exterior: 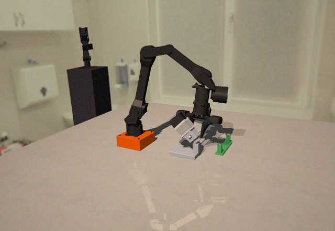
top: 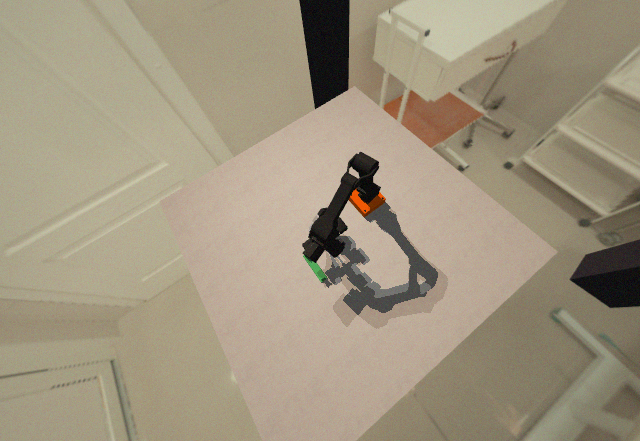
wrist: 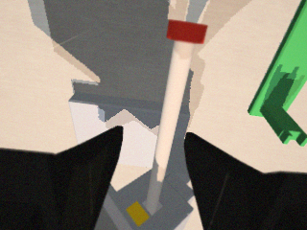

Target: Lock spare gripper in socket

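Note:
In the wrist view the lock pin, a cream rod with a red head, runs between my fingers down into the grey mount beside a yellow mark. My gripper is open, with a gap showing on each side of the pin. It points down over the mount. The spare gripper, a light grey block with a dark end, sits tilted in the mount's socket. I cannot tell how far the pin reaches through.
A green stand is on the table just right of the mount. The arm's orange base is to the left. A dark pillar stands at the table's far left corner.

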Motion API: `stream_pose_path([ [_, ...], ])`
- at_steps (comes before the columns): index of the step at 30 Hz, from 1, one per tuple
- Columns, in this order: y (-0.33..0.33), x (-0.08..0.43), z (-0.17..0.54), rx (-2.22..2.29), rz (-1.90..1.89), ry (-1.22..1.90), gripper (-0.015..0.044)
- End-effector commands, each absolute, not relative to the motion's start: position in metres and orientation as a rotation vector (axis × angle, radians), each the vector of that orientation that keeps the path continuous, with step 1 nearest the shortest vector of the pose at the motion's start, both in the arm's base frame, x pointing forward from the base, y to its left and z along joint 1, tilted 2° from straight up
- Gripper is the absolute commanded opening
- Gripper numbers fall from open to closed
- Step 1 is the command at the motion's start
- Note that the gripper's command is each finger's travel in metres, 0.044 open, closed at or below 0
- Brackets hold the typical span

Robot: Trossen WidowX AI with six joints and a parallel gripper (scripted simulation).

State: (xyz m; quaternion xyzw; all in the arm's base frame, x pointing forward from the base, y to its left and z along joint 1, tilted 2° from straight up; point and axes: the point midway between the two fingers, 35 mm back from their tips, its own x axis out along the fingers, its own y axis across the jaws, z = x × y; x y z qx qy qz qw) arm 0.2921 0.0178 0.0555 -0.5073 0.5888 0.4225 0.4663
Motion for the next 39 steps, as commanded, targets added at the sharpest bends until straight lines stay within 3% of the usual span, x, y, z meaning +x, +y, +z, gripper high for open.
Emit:
stream_pose_path([
  [1, 0.024, 0.293, 0.064, -1.245, 1.037, 1.444, 0.0200],
  [33, 0.066, 0.298, 0.131, -1.257, 1.031, 1.450, 0.0200],
  [39, 0.062, 0.298, 0.126, -1.259, 1.029, 1.450, 0.0357],
])
